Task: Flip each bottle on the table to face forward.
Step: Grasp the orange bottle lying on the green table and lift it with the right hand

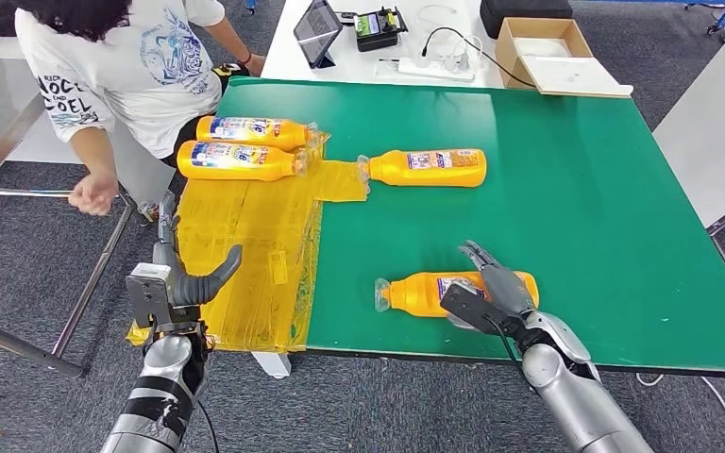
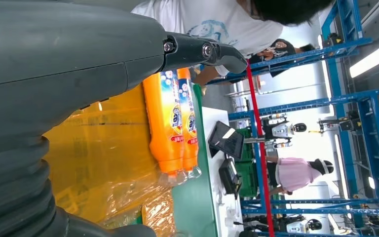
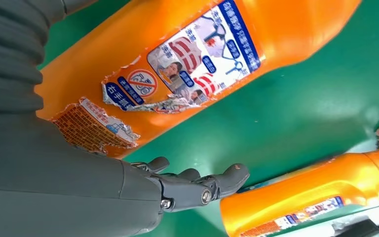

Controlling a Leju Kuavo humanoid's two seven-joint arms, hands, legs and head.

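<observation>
R hand (image 1: 491,293) over near bottle (image 1: 415,291) at bench (image 1: 576,189) 6 o'clock edge, fingers spread, touching, no grip yet. L hand (image 1: 184,278) apart, idle at 9. I judge: flip step starting; next, clamp + roll.

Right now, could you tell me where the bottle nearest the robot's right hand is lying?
In the head view the nearest bottle lies on its side near the green table's front edge, under the right hand.
</observation>
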